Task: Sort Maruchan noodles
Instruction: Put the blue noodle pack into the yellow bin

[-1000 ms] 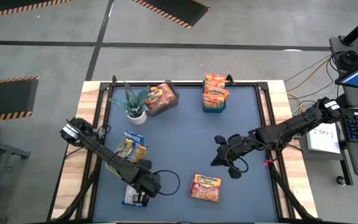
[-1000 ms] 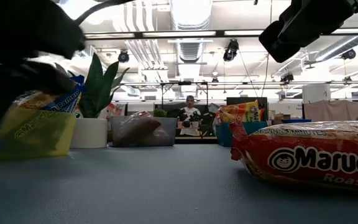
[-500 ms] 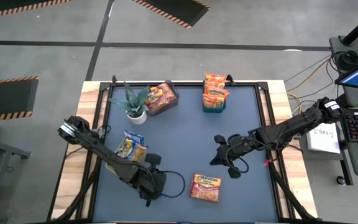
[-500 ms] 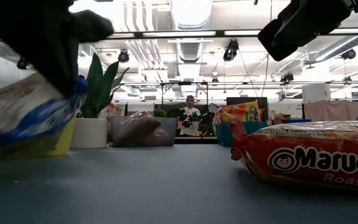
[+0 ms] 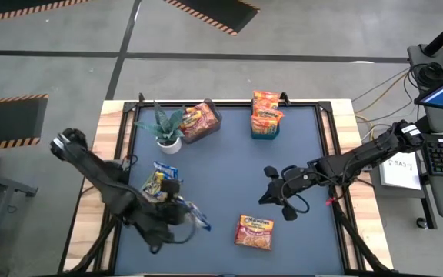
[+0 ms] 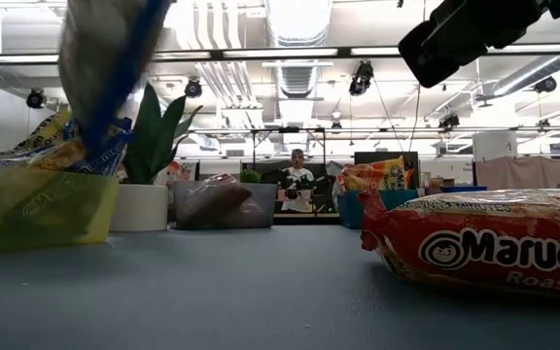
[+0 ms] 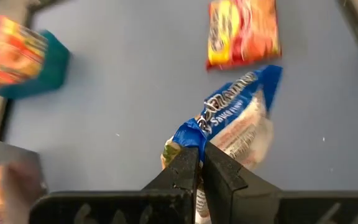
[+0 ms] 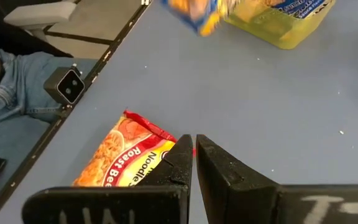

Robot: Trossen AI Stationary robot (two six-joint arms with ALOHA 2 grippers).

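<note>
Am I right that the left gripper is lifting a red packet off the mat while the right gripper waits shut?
Not quite: the packet pinched in the left gripper is blue and white, not red, as the left wrist view shows. The rest holds: it hangs clear of the mat, and the right gripper waits shut.

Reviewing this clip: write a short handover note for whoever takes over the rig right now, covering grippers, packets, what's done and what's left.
Left gripper: shut on a blue-and-white packet, lifted off the mat near the yellow bin.
Right gripper: shut, empty, hovering mid-table.
Done: orange packets stand in the teal bin; a packet sits in the clear bin; yellow-and-blue packets sit in the yellow bin.
Left: bin the held packet, then the orange-red packet lying loose at the near edge.
</note>
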